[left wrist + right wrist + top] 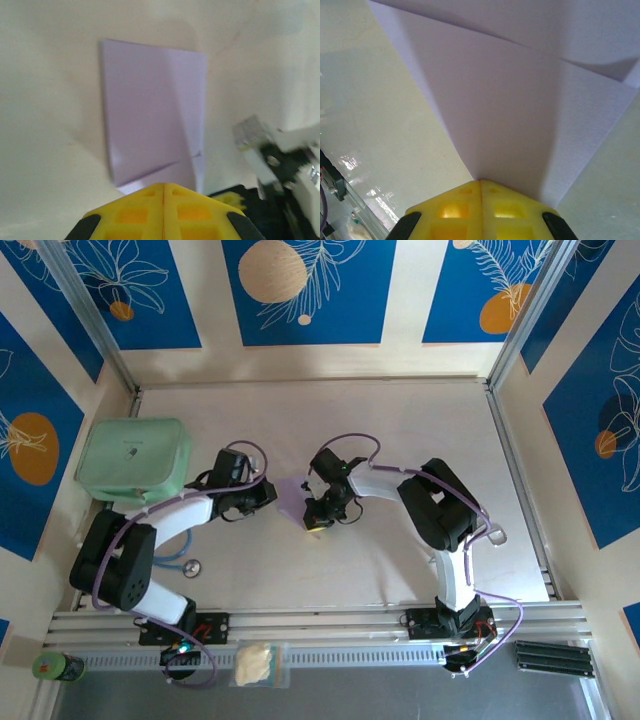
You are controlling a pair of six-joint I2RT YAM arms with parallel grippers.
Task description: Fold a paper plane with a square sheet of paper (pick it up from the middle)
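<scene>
The square sheet of paper (293, 496) is pale lilac and lies mid-table between the two grippers, partly folded. In the left wrist view the paper (150, 110) lies flat with a diagonal crease near its lower edge. My left gripper (268, 495) is shut, and its yellow tips (163, 185) sit over the paper's near edge. My right gripper (318, 518) is shut too. In its wrist view the paper (520, 110) spreads out from under the closed tips (480, 181), a folded flap across the top. Whether either gripper pinches the paper or only presses on it is unclear.
A mint-green rounded box (135, 460) stands at the left, beside the left arm. A blue stethoscope lies near the left arm's base. The right arm's wrist (280, 155) shows close beside the paper in the left wrist view.
</scene>
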